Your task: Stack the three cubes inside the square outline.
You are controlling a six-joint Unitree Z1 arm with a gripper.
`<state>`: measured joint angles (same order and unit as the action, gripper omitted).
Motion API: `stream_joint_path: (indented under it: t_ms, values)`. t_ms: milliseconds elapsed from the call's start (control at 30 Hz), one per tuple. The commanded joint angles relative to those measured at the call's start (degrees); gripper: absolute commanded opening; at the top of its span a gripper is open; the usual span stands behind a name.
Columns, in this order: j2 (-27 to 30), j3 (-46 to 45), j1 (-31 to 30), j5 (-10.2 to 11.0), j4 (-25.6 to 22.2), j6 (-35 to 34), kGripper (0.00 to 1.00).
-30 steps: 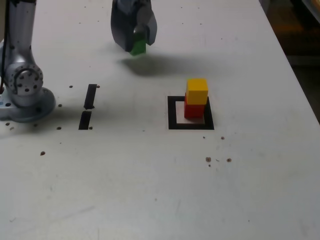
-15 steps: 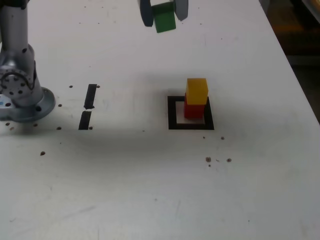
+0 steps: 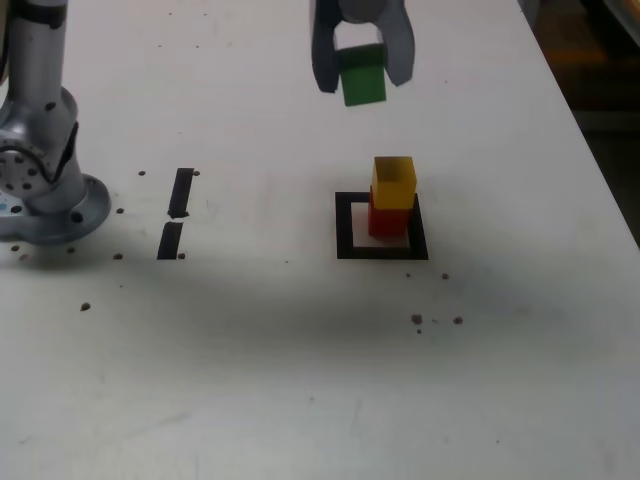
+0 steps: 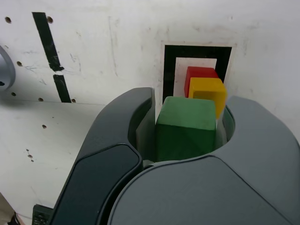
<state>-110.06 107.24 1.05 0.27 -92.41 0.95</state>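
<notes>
Gripper (image 3: 362,72) clamped on green cube (image 3: 363,76) — airborne; yellow cube (image 3: 394,183) atop red cube (image 3: 385,220)

The arm's lower part (image 3: 35,120) is silver-grey metal: a smooth cylindrical link rises from a rounded joint housing whose flat circular cap carries a ring of small dark screw holes. Below it a round, pale grey base flange (image 3: 60,222) spreads out like a disc. The gripper (image 3: 362,60) is dark slate-grey plastic with a dull sheen; its two fingers (image 4: 110,154) are broad, curved shells with rounded edges, each showing a raised, softly outlined panel, and paler inner faces.
</notes>
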Motion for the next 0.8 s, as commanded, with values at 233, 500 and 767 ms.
stream_joint_path:
  t_ms: [233,500,767]
  values:
    - [-4.95,3.69,-4.09,-0.08,-0.58,-1.71,0.24]
    - [-8.76,4.25,-4.73,-0.08,-0.43,-1.72,0.24]
    - [-9.63,3.98,-4.75,-0.4,-0.18,-1.7,0.25]
